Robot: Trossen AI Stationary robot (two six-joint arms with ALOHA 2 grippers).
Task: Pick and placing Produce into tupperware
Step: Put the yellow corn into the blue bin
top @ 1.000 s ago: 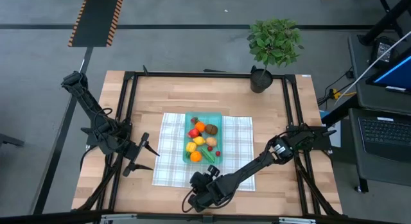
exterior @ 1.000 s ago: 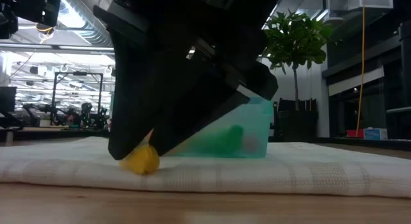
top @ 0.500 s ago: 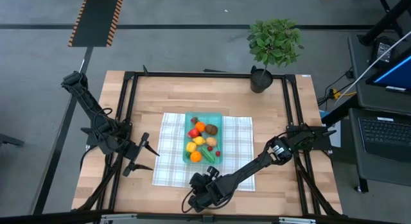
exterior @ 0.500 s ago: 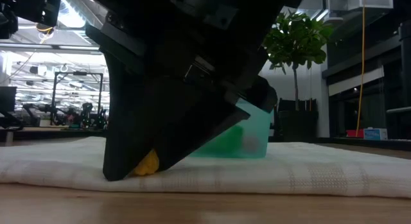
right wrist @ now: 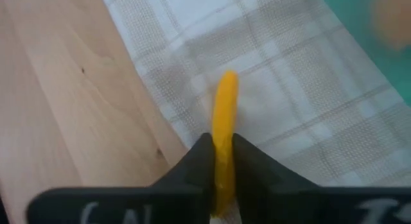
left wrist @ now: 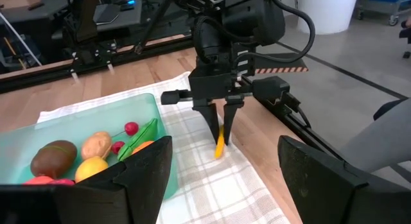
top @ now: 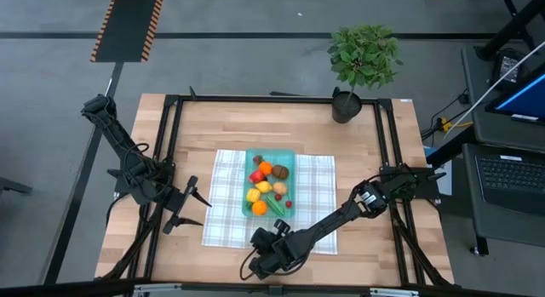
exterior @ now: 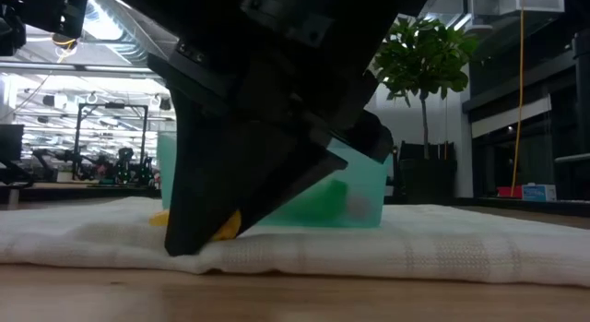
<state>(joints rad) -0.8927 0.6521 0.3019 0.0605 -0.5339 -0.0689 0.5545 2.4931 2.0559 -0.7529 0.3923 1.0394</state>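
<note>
On the near edge of the checked cloth (top: 223, 214), just short of the teal tupperware (top: 287, 157), a slim yellow produce piece (right wrist: 224, 134) sits pinched between the closed fingers of the right gripper (left wrist: 220, 129), low against the fabric. The tupperware rests mid-cloth and already holds most of the produce: orange, yellow, red, brown and green pieces crowd it. Judging by that, the task is nearly finished; this yellow piece is the only one visible outside and must yet be lifted and carried over the near wall. The left gripper (top: 194, 204) waits spread open, empty, beside the cloth's left edge. A potted plant (top: 363, 60) stands at the table's far side.
</note>
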